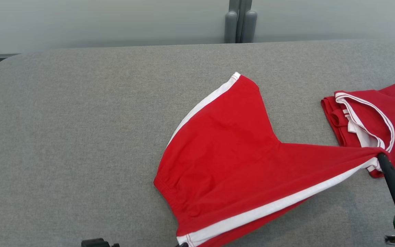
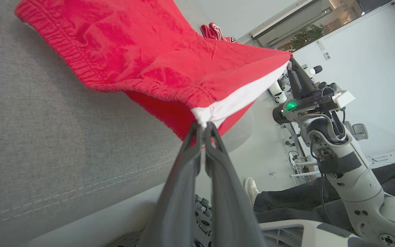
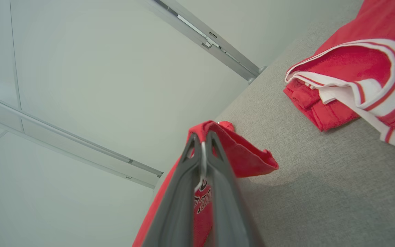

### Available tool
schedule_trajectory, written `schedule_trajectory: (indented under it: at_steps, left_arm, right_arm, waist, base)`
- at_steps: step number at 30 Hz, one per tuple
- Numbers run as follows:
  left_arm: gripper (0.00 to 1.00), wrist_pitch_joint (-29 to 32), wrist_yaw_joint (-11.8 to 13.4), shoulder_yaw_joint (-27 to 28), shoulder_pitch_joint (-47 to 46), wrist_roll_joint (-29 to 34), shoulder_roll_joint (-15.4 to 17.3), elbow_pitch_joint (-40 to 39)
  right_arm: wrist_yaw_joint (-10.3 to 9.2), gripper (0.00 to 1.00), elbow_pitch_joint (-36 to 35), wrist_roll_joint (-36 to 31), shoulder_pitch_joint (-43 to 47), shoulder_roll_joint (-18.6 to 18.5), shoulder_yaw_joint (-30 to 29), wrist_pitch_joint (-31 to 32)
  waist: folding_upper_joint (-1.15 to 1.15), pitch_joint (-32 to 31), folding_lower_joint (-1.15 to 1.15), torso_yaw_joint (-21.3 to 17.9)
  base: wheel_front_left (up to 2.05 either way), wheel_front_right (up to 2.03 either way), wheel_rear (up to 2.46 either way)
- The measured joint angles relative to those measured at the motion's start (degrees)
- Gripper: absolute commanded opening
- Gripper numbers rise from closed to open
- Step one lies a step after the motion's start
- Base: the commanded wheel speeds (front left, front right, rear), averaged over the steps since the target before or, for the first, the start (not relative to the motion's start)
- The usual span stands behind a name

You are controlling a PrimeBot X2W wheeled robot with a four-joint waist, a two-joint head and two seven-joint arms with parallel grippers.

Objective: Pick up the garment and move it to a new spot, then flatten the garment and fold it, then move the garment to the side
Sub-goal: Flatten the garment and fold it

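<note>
The garment [image 1: 231,154] is a pair of red shorts with a white side stripe, stretched out over the grey padded table [image 1: 74,137]. My left gripper [image 2: 203,127] is shut on the waistband corner at the white stripe, by the table's near edge. My right gripper [image 1: 378,156] is shut on the far end of the same stripe, holding that leg hem lifted to the right. In the right wrist view the pinched red cloth [image 3: 249,157] hangs around my right gripper [image 3: 202,139]. The other leg lies flat, pointing toward the back of the table.
A folded red jersey [image 1: 372,116] with white trim lies at the table's right edge, just behind my right gripper, and also appears as the jersey [image 3: 355,75] in the right wrist view. A person's white shoe [image 2: 250,187] rests on the floor beyond the near edge.
</note>
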Motion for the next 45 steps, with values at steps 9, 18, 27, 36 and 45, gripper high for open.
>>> schedule_trajectory:
  at_steps: [9, 18, 27, 36, 45]
  left_arm:
    - [0.00, 0.53, 0.43, 7.12, -1.33, -3.72, 1.99, -4.83]
    - [0.00, 5.71, 2.56, 7.86, -11.40, -7.94, -0.41, -3.31]
    - [0.00, 9.43, 6.21, 7.80, -21.76, -9.96, -5.10, 3.41]
    - [0.00, 11.22, 7.62, 6.79, -26.08, -9.59, -7.48, 9.24]
    - [0.00, 11.54, 8.12, 6.47, -28.54, -9.57, -9.96, 12.25]
  right_arm:
    - [-0.68, 0.00, 1.60, -0.24, -2.85, -4.34, 0.76, 8.10]
    - [-6.66, 0.00, 4.33, -6.69, -22.74, -7.90, 1.81, 12.05]
    - [-11.28, 0.00, 8.94, -12.07, -37.01, -10.07, 5.38, 15.83]
    - [-11.20, 0.00, 16.10, -16.93, -45.13, -9.79, 10.82, 17.37]
    - [-10.47, 0.00, 21.56, -19.52, -51.03, -7.93, 14.28, 17.89]
  waist:
    - [0.00, 2.87, 0.00, 2.40]
    - [0.00, 9.05, 0.00, 5.24]
    - [0.00, 15.66, 0.00, 9.60]
    - [0.00, 20.67, 0.01, 13.35]
    - [0.00, 22.95, 0.01, 15.81]
  base:
    - [0.00, 0.00, 0.00]
    - [0.00, 0.00, 0.00]
    - [0.00, 0.00, 0.00]
    - [0.00, 0.00, 0.00]
    - [0.00, 0.00, 0.00]
